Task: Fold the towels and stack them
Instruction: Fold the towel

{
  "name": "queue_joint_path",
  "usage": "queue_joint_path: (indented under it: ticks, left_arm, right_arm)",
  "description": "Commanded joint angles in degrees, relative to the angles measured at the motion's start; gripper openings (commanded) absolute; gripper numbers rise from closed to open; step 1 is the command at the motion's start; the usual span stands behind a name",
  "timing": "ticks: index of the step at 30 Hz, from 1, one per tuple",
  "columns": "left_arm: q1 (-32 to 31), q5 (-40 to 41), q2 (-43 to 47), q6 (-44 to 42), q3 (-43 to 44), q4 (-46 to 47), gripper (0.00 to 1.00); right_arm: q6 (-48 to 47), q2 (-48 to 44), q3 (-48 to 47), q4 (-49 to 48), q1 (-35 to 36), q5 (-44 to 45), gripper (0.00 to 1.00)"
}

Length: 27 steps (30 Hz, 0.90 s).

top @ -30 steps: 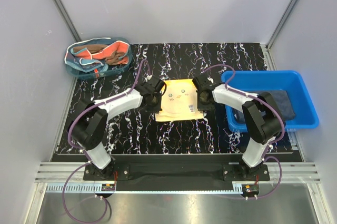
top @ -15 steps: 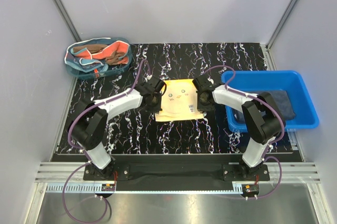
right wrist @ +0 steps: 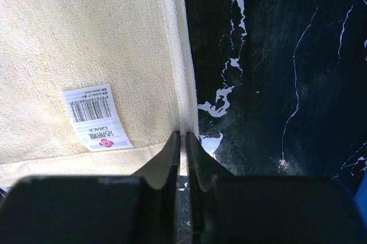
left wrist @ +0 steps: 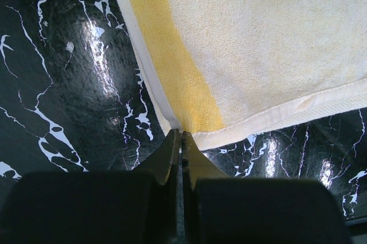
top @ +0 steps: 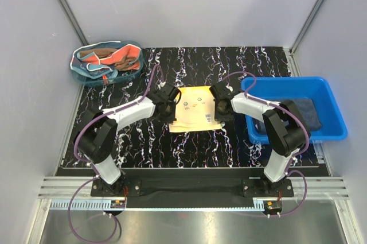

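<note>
Fold in hand: the yellow towel (top: pixel 196 109) is shown spread flat on the table (top: pixel 143 140) between the two pincers. A corner of its left hem is nipped by the left pincer (left wrist: pixel 181 140), whose fingertips are pressed fully together. Its right hem, near the label (right wrist: pixel 94 116), is pinched in the right pincer (right wrist: pixel 183 139), which is closed to a slit. For a clean fold, both grips should be raised together and level, the cloth kept taut between them, and the held edge laid squarely on the opposite hem before release.
</note>
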State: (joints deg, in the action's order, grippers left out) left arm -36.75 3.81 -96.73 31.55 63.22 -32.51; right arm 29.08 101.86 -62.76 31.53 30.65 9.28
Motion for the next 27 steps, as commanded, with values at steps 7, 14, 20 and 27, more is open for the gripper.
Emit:
queue_joint_path:
  ticks: [7, 14, 20, 27]
  left_arm:
    - [-0.25, 0.93, 0.49, -1.14, 5.76, -2.55, 0.0]
    - [-0.34, 0.76, 0.22, -1.23, 8.58, -4.66, 0.0]
    - [-0.34, 0.06, 1.18, -1.05, 11.22, -7.47, 0.0]
    - [-1.04, -5.99, 8.57, 4.21, -0.35, 1.45, 0.0]
  right_arm:
    - [-0.6, -1.67, -3.5, 2.74, 0.55, -0.14, 0.0]
    - [-2.45, -4.22, -6.06, 5.03, 0.46, -0.49, 0.0]
    - [-3.59, -7.03, -7.02, 7.14, 0.55, -1.54, 0.0]
    - [-2.8, -14.05, -0.18, 6.1, 0.55, -2.6, 0.0]
